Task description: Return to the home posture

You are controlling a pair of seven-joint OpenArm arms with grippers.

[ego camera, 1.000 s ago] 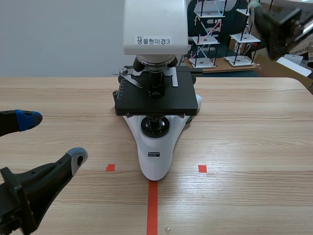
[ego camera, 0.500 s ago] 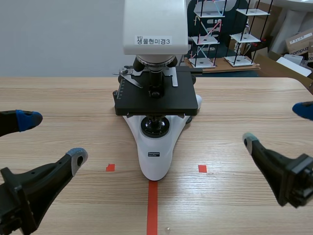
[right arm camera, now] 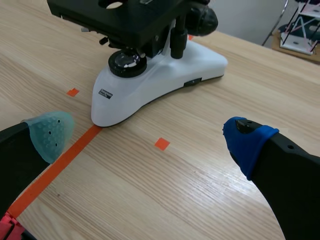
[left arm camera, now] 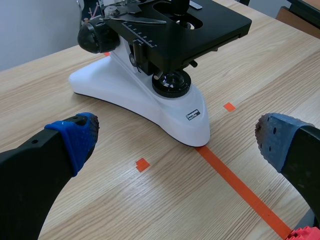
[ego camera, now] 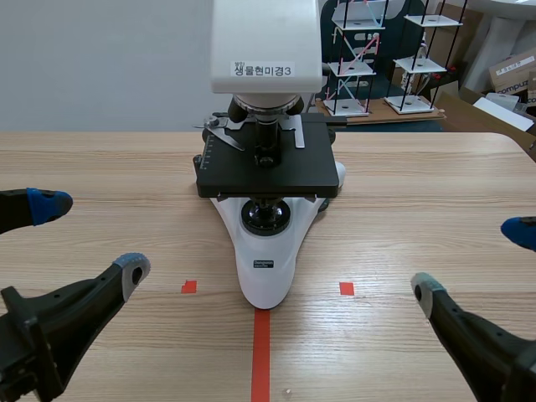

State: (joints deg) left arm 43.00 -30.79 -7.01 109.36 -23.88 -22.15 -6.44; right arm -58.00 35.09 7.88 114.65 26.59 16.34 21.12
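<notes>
The left gripper (ego camera: 90, 236) hangs low over the table (ego camera: 419, 184), on the robot's left side of the microscope (ego camera: 266, 176) and nearer to the robot than the microscope's base. Its claw is released: the two fingers stand wide apart and hold nothing. One finger carries a blue pad (ego camera: 46, 203), the other a grey pad (ego camera: 132, 268). In the left wrist view the white base (left arm camera: 150, 102) lies ahead of this gripper, apart from both pads.

The right gripper (ego camera: 471, 258) is on the opposite side of the microscope, also low and nearer to the robot than the base. Its claw is released too, with a wide gap and nothing inside. Its pads are a pale green one (right arm camera: 50, 131) and a blue one (right arm camera: 247, 142), and the base lies ahead of them, not touched.

The microscope stands upright in the middle of the table, with a black stage (ego camera: 268, 172) and a white head bearing a label (ego camera: 262, 70). The narrow end of the base points toward the robot and meets the orange-red tape line (ego camera: 260, 356). One small tape square (ego camera: 189, 286) lies on each side of that end, the other (ego camera: 347, 288) toward the right gripper. Behind the microscope, past the far table edge, small racks with white plates (ego camera: 352, 71) stand on a board.
</notes>
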